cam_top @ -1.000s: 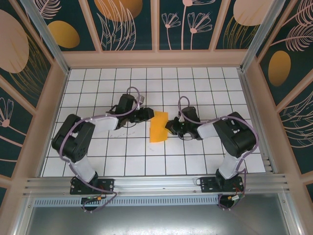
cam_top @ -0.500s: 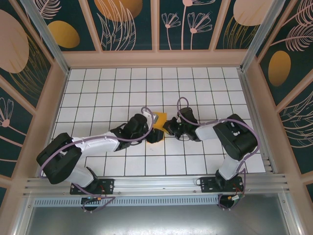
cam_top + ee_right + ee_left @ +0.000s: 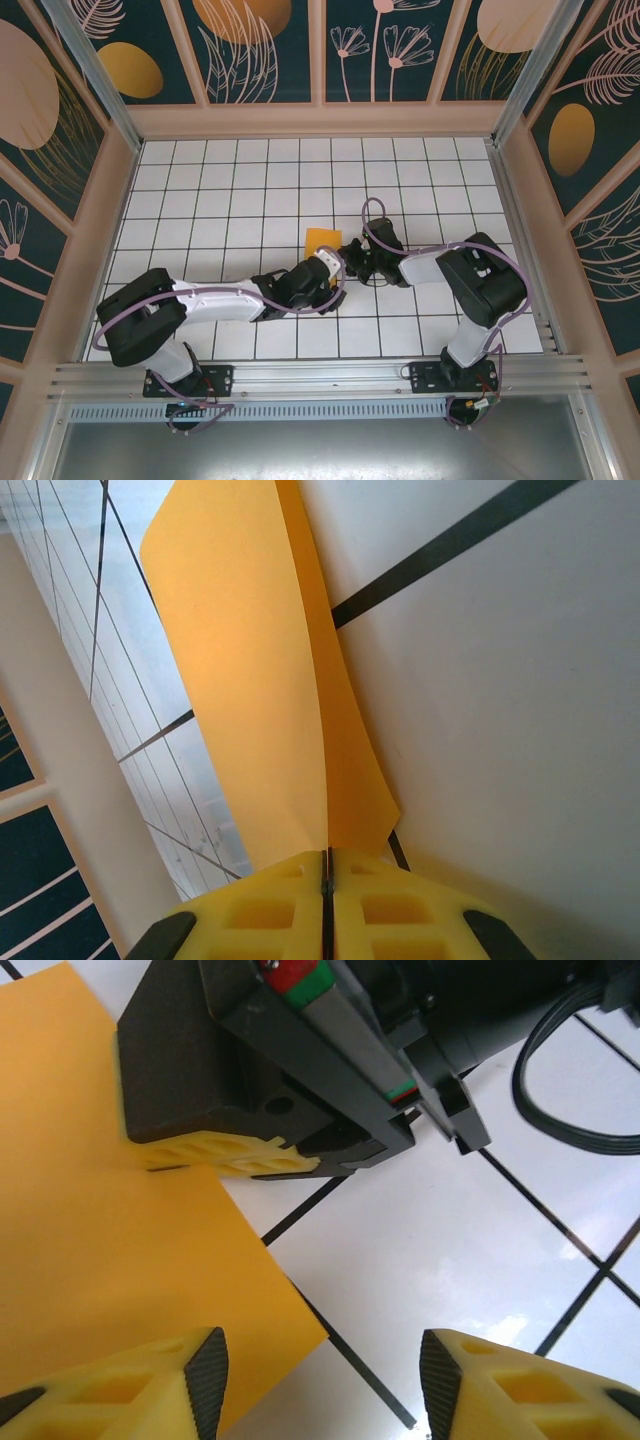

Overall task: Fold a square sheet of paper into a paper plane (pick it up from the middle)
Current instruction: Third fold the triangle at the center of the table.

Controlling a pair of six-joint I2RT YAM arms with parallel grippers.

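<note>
The orange-yellow sheet of paper (image 3: 320,239) lies folded on the white grid table, and my left arm hides its near part. My right gripper (image 3: 349,258) is shut on the sheet's right edge. In the right wrist view the two layers of paper (image 3: 250,680) rise from the pressed-together fingertips of that gripper (image 3: 326,865). My left gripper (image 3: 333,266) hovers over the sheet's near corner (image 3: 120,1250), open (image 3: 320,1385), with nothing between its pads. The left wrist view shows the right gripper's yellow fingers (image 3: 230,1155) pinching the paper edge.
A black cable (image 3: 570,1110) loops from the right arm just beyond the grip. Patterned wall panels (image 3: 320,50) enclose the table on three sides. The two arms (image 3: 440,262) meet close together at the table's middle.
My left arm has swung from the left of the paper round to its near side and now covers the lower part. The right gripper has kept its hold, nearly still.
</note>
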